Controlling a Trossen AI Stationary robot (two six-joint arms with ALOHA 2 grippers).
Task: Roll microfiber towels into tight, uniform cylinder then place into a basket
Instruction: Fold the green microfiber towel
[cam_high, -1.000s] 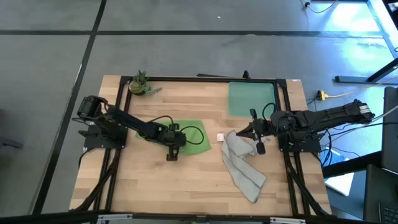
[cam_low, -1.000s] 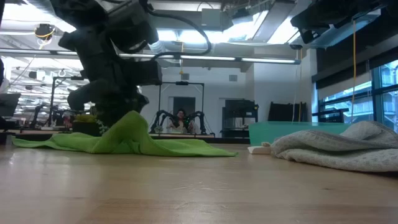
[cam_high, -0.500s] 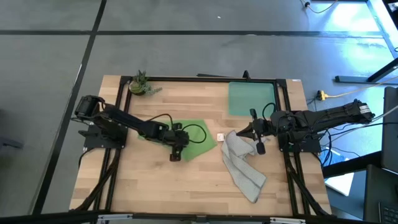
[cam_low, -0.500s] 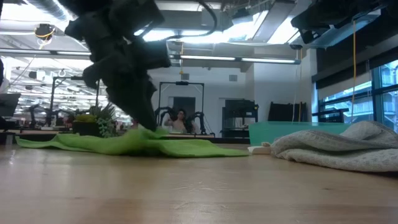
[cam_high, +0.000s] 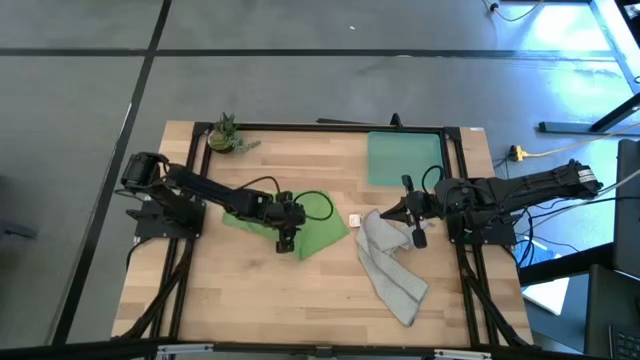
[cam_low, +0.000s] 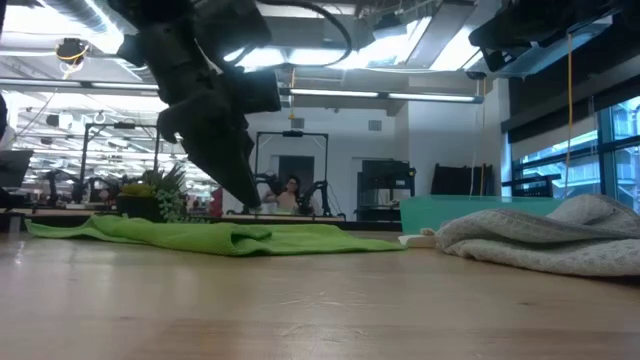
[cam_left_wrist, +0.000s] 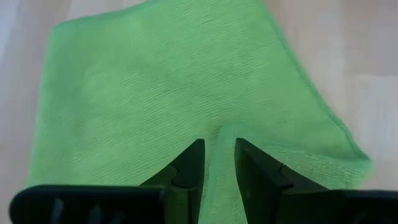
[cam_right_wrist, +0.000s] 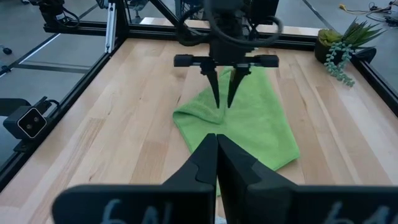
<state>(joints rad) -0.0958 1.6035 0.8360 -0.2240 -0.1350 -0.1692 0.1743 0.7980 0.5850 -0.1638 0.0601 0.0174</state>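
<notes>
Left gripper (cam_high: 285, 243) just above the lime green towel (cam_high: 318, 231) lying flat mid-tabletop (cam_high: 250, 300), fingers slightly spread, nothing pinched; right gripper (cam_high: 384, 215) pressed together, empty, high above the crumpled grey towel (cam_high: 390, 268); teal basket (cam_high: 403, 158) at the far edge.

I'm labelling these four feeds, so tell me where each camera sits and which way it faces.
High view: overhead, straight down on the table; both arms show.
Low view: at tabletop height, looking level across into the room; the left arm comes down from above.
Left wrist view: on the left arm, looking down past the left gripper, slightly open, over the green towel.
Right wrist view: on the right arm, looking across the table past the shut right gripper.
Shared: both wrist views show the green towel.
</notes>
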